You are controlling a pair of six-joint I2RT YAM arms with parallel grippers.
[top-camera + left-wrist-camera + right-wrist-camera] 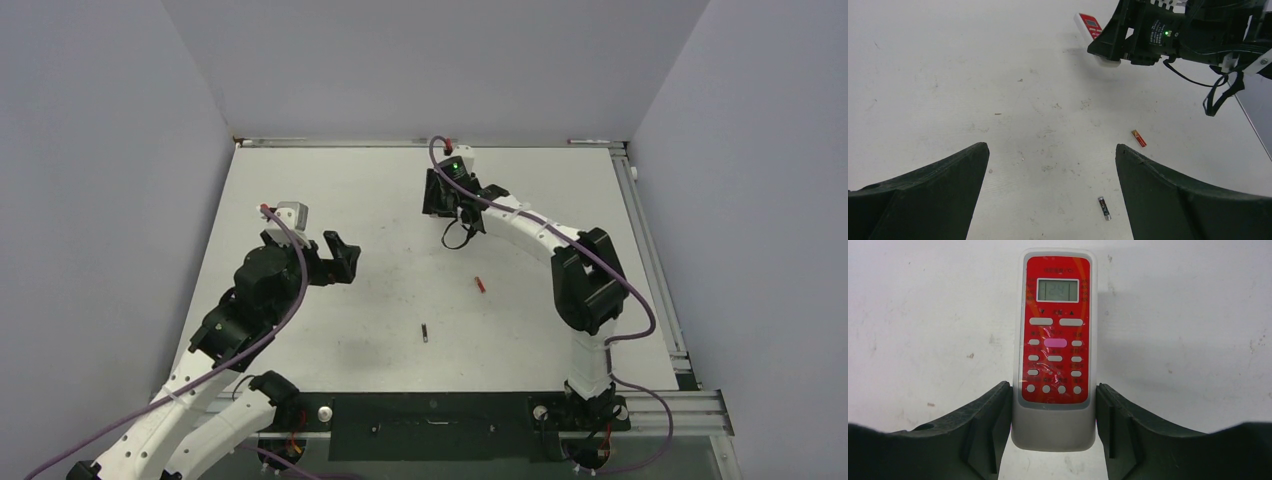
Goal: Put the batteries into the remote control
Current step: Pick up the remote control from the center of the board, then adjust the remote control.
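Pinching the remote control [1055,315] low on its sides, buttons up, the right pincer [1053,390] steadies it; the left pincer [1051,150] hangs spread wide, seemingly awaiting the loose battery [1104,208].

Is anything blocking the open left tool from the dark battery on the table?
Nothing visible: only bare table lies between the left tool and the dark battery; the red battery sits off to one side.

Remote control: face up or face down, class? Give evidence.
Face up. The remote control shows its red button panel and display in the right wrist view, gripped by the right claw.
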